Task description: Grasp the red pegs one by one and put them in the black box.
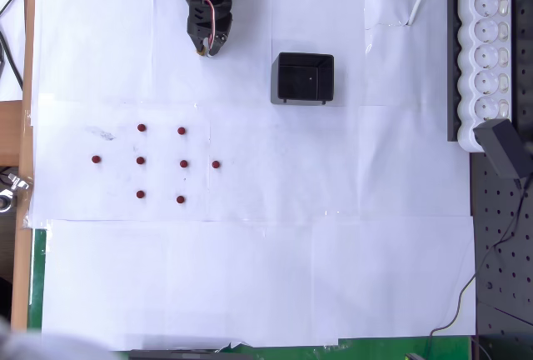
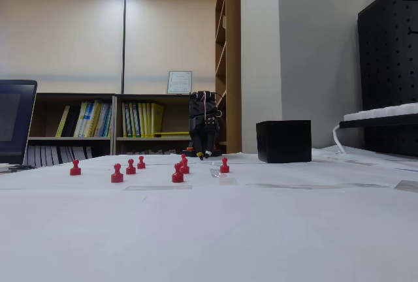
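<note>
Black claw (image 1: 207,46) hangs low over the white-papered table (image 1: 250,277), holding nothing; I cannot tell how far it gapes. In the overhead view the black box (image 1: 304,77) stands near its right, and eight red pegs (image 1: 183,163) lie scattered below it.

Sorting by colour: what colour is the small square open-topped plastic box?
Black, clearest in the overhead view: small square open-topped plastic box.
</note>
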Motion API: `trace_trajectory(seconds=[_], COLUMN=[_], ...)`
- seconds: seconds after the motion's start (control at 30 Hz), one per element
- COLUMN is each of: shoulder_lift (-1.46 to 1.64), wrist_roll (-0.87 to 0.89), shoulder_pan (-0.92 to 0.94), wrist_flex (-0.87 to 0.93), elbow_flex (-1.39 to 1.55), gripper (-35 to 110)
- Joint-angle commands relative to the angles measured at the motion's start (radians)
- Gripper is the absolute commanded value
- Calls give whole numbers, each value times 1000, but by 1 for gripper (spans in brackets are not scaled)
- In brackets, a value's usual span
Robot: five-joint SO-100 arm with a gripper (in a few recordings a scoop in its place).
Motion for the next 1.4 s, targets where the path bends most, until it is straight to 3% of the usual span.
trace_trajectory(seconds=[0.0, 1.23, 1.27, 1.33, 1.37], shoulder_lift=[-5, -5, 25, 198, 261], wrist_roll=[-3, -3, 15, 239, 225], shoulder_pan=[-8, -12, -6, 11, 15], wrist_flex=[6, 5, -29, -175, -238], elbow_flex=[-9, -9, -9, -9, -2], gripper=[0, 0, 0, 0, 0])
